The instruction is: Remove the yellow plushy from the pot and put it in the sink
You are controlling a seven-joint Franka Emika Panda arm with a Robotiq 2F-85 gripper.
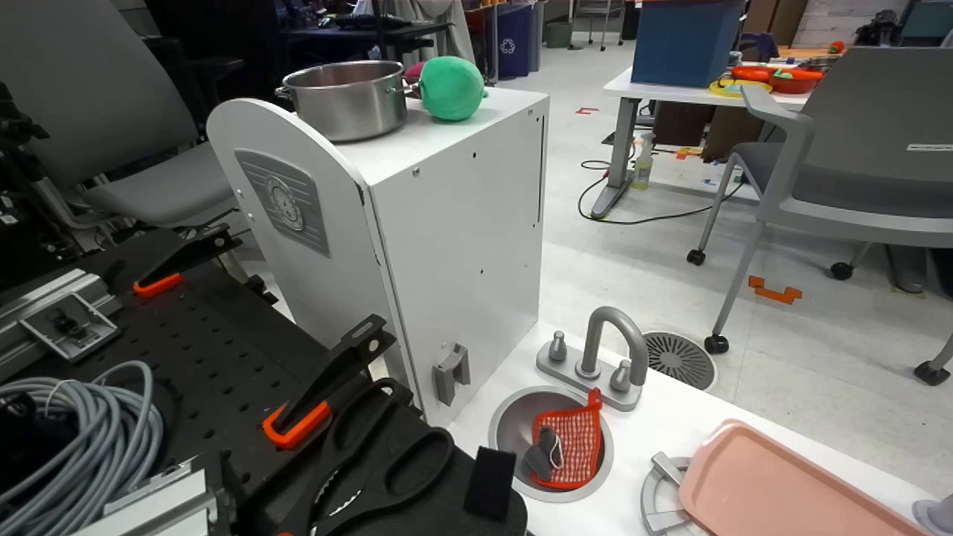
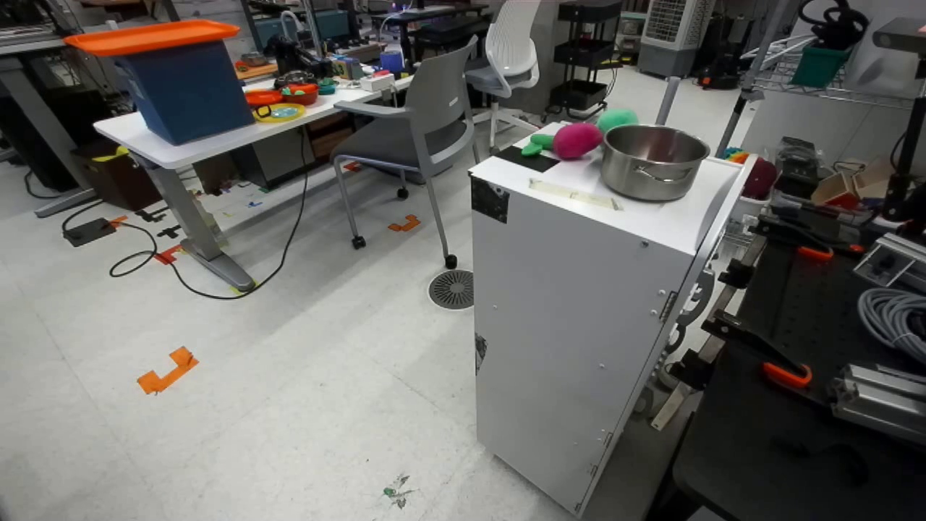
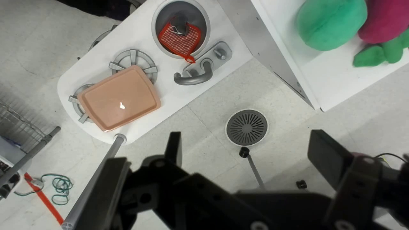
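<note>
The steel pot (image 1: 346, 112) stands upright on top of the tall white cabinet; it also shows in an exterior view as the pot (image 2: 651, 170) with a side handle towards the camera. No yellow plushy can be seen; it is hidden or out of view, and the pot's floor does not show. Below the cabinet, the round grey sink (image 1: 506, 428) is set in a white counter. It also appears in the wrist view, with the sink (image 3: 195, 12) at the top. My gripper (image 3: 245, 132) is open over the floor, nothing between its fingers, away from both pot and sink.
A red checked cloth piece (image 3: 180, 38) with a dark grey item lies in the sink, beside the arched faucet (image 3: 195, 78). A pink tray (image 3: 119, 99) rests over the burners. Next to the pot sit a green ball (image 1: 452, 88) and a magenta plush (image 2: 576, 140).
</note>
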